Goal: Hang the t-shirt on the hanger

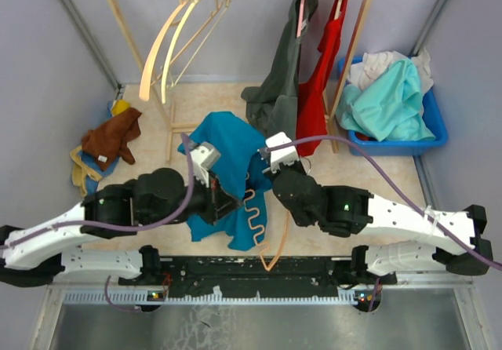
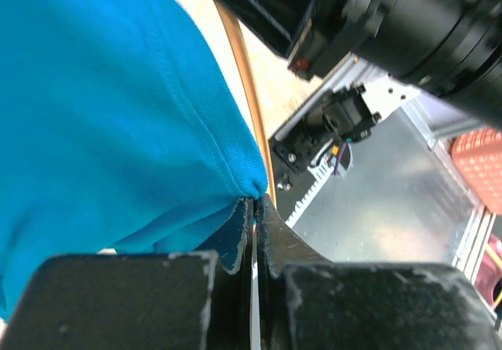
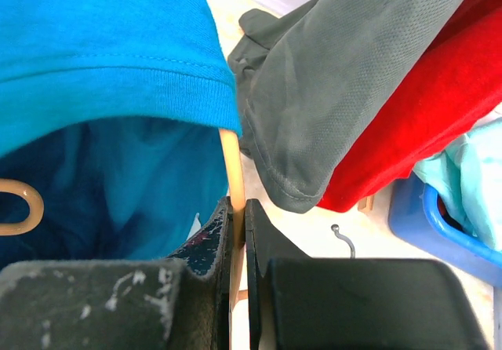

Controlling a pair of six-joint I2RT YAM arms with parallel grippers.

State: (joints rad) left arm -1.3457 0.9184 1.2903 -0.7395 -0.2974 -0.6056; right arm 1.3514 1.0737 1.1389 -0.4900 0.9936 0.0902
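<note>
— Where do we have the t-shirt (image 1: pixel 230 142)?
— It's bunched over the counter (image 1: pixel 212 99) between our arms, its length running far to near. Our left claw (image 2: pixel 256 205) is pressed together on a fold of its edge.
— And the hanger (image 1: pixel 254 209)?
— It's along the shirt's right side, its wavy bar running near-to-far and one end toward our bases. Our right claw (image 3: pixel 238 207) pinches its thin orange bar just below the cloth.

The t-shirt (image 3: pixel 102 36) hides much of the hanger (image 3: pixel 230 162) (its wavy bar runs off the right wrist view's left edge).
</note>
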